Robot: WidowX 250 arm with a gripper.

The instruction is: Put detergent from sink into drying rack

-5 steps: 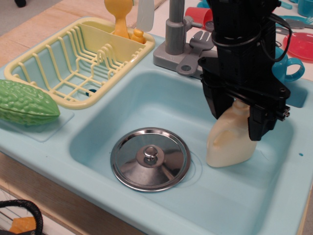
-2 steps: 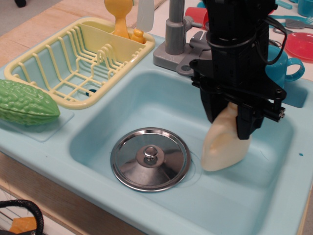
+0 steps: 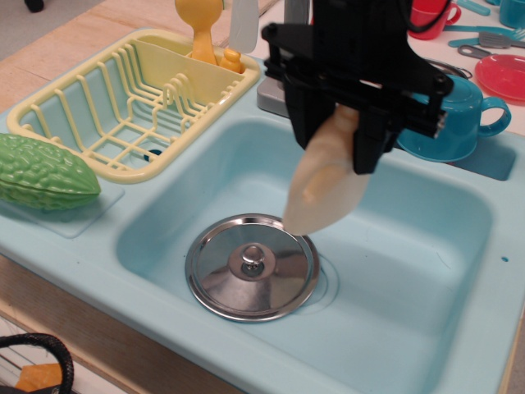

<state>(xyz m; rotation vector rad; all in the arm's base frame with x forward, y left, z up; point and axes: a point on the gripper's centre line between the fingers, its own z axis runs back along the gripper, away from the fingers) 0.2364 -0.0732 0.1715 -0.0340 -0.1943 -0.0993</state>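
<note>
The detergent is gripped at its upper part by the closed jaws of the gripper and hangs tilted above the sink, right of the drying rack. It is judged light, stiff and slippery.

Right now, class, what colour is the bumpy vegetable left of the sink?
Green, clearest in the only view.

The drain cover is gleaming as polished metal; the sink, drying rack and detergent are showing smooth plastic; the gripper is looking matt black, possibly plastic.
</note>
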